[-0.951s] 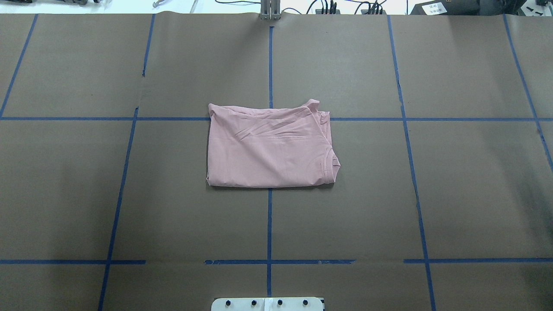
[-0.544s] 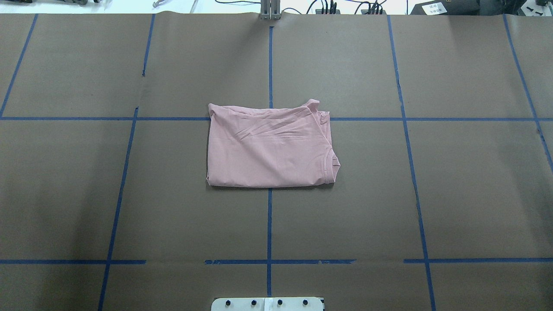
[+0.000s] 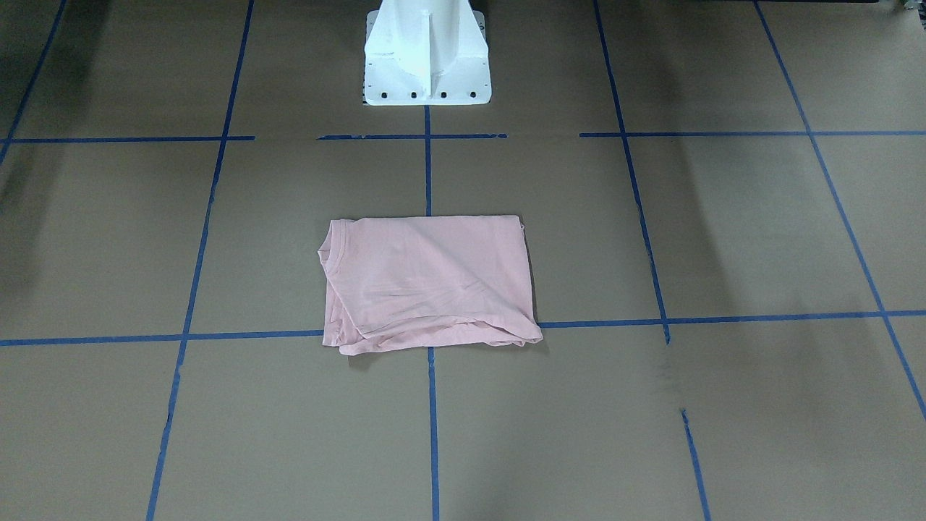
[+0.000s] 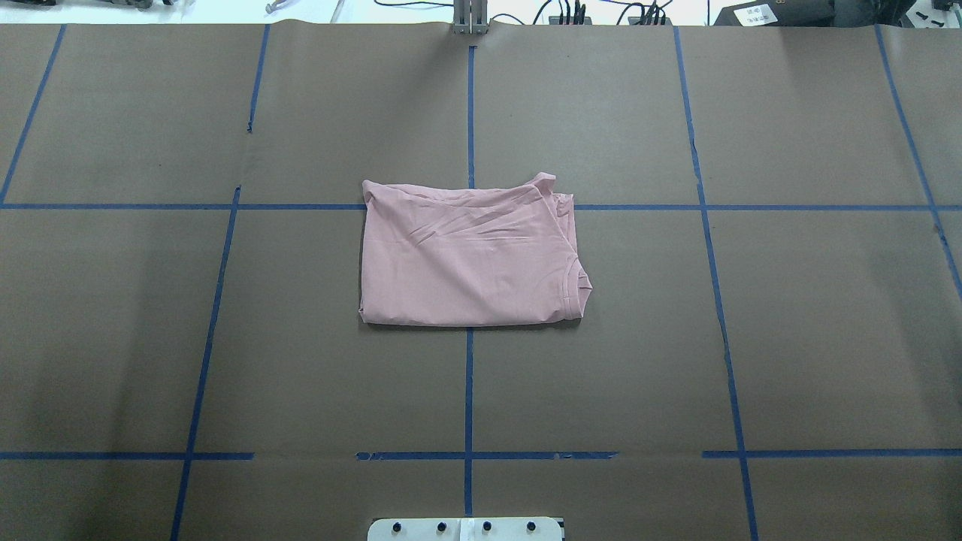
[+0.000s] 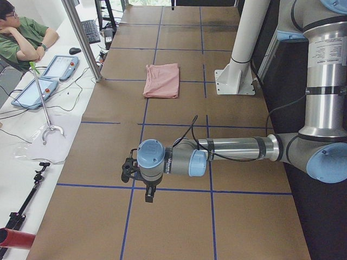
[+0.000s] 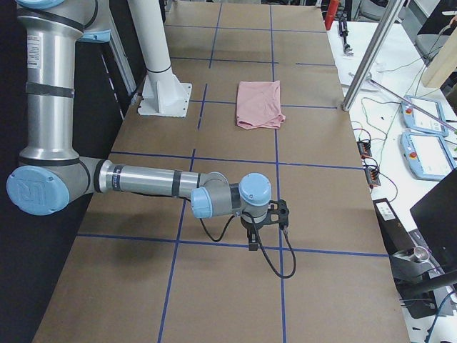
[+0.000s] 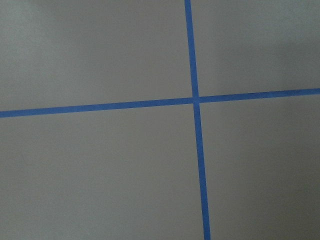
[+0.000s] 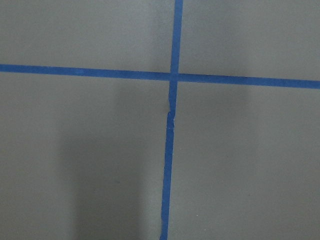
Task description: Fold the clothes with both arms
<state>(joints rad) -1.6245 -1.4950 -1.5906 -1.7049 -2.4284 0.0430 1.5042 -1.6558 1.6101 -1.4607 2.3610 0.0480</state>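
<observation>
The clothes, a pale pink T-shirt (image 4: 466,255), lie folded into a flat rectangle at the table's middle, collar at its right end in the overhead view. The shirt (image 3: 427,282) also shows in the front view, and small in the side views (image 5: 161,80) (image 6: 260,103). No print faces up. Both arms are far from it. The left gripper (image 5: 148,195) hangs over a tape crossing near the table's left end. The right gripper (image 6: 253,243) hangs near the right end. Only the side views show them, so I cannot tell whether they are open or shut. Both wrist views show bare paper and tape.
Brown paper with a blue tape grid (image 4: 470,391) covers the table. The white pedestal (image 3: 425,51) stands at the robot's edge. A seated person (image 5: 21,40), teach pendants (image 5: 59,66) and a metal post (image 5: 81,38) are beyond the far side.
</observation>
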